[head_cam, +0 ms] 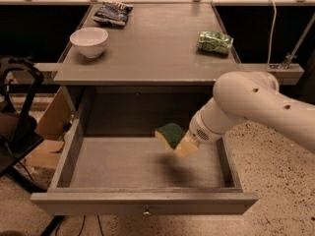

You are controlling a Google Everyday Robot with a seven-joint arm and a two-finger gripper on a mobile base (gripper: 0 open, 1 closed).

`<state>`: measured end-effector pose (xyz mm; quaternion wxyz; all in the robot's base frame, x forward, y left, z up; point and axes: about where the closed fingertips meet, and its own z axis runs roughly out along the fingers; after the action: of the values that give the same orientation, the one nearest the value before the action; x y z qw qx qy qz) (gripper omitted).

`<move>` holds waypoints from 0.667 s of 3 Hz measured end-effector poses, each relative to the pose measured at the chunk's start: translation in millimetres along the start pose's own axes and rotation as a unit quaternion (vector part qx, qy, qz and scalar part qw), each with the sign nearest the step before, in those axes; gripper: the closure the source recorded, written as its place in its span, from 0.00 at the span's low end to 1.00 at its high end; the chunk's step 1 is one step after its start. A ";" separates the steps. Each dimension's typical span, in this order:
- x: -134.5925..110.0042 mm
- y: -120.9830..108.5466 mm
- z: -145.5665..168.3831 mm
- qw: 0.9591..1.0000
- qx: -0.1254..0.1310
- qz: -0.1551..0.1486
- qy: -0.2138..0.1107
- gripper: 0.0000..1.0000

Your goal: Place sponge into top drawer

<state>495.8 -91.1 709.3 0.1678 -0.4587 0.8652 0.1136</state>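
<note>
The sponge has a dark green top over yellow foam. It hangs tilted just above the floor of the open top drawer, right of its middle. My gripper holds the sponge from the right, with the white arm reaching down from the right over the drawer's right side. The drawer is pulled fully out below the grey table, and its front panel carries a small round knob.
On the table stand a white bowl at the left, a dark snack bag at the back left and a green bag at the right. A black chair and a cardboard box stand to the left.
</note>
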 end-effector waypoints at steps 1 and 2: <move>15.6 -5.8 49.2 0.999 -0.008 0.039 0.011 0.97; 15.5 -5.7 48.9 0.999 -0.008 0.039 0.011 0.73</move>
<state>501.6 -88.8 658.0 0.1500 -0.4272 0.8833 0.1216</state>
